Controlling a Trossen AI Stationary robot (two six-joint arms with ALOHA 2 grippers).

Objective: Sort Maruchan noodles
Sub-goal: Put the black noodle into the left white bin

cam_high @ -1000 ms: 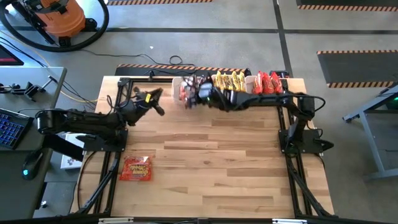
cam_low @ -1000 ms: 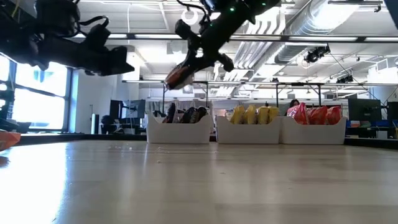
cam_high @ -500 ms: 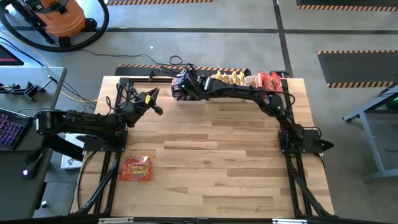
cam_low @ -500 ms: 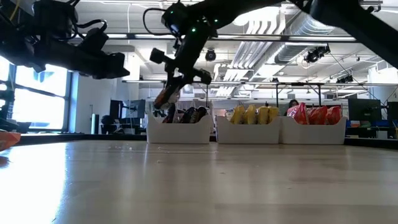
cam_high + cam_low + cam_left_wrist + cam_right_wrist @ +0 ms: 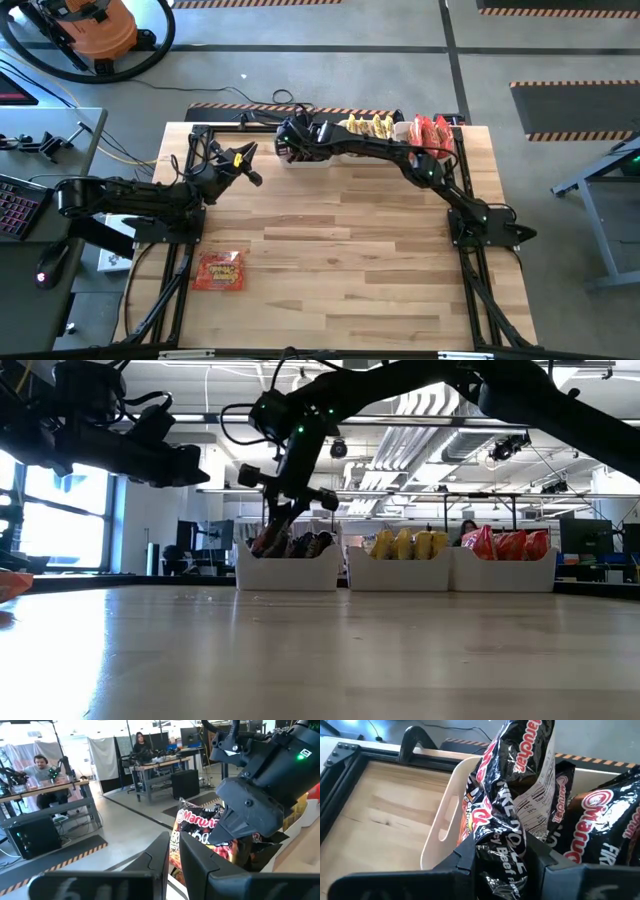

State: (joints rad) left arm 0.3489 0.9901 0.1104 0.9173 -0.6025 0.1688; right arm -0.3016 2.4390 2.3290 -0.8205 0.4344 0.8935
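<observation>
Fingers (image 5: pixel 470 857) of the right gripper (image 5: pixel 502 862) pinch a dark packet (image 5: pixel 512 800) of Maruchan noodles between them, seen in the right wrist view; the packet hangs over the leftmost white bin (image 5: pixel 442 820), with other dark packets (image 5: pixel 592 832) just beside it inside that bin.

From the high view, the right gripper (image 5: pixel 290 141) reaches across the far edge of the wooden table (image 5: pixel 340 260) to the leftmost white bin (image 5: pixel 300 160); the yellow packets (image 5: pixel 368 127) and red packets (image 5: pixel 432 130) sit in further bins along the same row, beyond it; the left gripper (image 5: pixel 245 158) hovers near that bin, on the table side; one red packet (image 5: pixel 219 270) lies flat on the table, well apart from the bin.

From the low view, the right gripper (image 5: pixel 285 510) lowers the dark packet (image 5: pixel 268 540) into the leftmost white bin (image 5: pixel 288 572); yellow packets (image 5: pixel 403 544) fill the middle bin, red packets (image 5: pixel 510 544) the bin farthest from it.

From the left wrist view, the left gripper (image 5: pixel 172 857) has its fingers nearly together, holding nothing; beyond them the dark packet (image 5: pixel 197 832) sits under the right gripper (image 5: pixel 235 827) at the leftmost white bin; people sit at desks far behind.
</observation>
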